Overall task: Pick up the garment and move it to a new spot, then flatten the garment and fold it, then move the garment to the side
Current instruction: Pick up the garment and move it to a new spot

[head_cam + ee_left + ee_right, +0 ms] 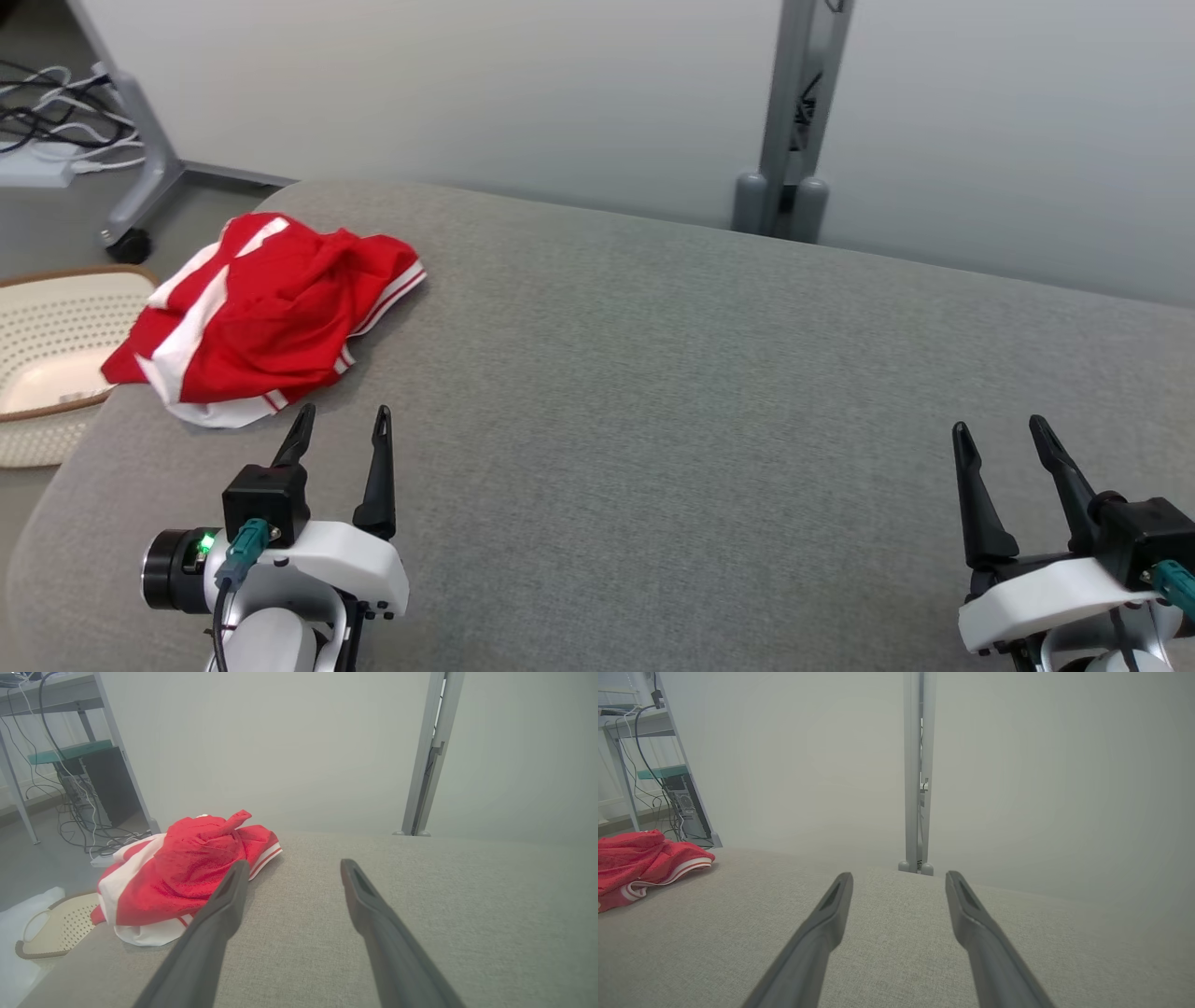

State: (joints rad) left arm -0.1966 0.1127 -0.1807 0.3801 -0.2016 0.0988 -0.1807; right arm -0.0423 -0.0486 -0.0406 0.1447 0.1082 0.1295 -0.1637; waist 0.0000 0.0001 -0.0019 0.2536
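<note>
A crumpled red garment [271,313] with white stripes lies bunched at the far left corner of the grey padded table [672,392], partly over its left edge. In the left wrist view the garment [187,877] sits just ahead and left of the fingers. My left gripper [344,422] hovers a little in front of it, open and empty, apart from the cloth. Far off at the lower right my right gripper [1001,429] is open with nothing in it. From the right wrist view the garment [644,863] shows at the far left.
A cream perforated basket [47,355] stands on the floor beside the table's left edge, below the garment. A grey post [794,121] rises behind the table against a pale partition. A wheeled stand leg [140,168] and cables lie at the back left.
</note>
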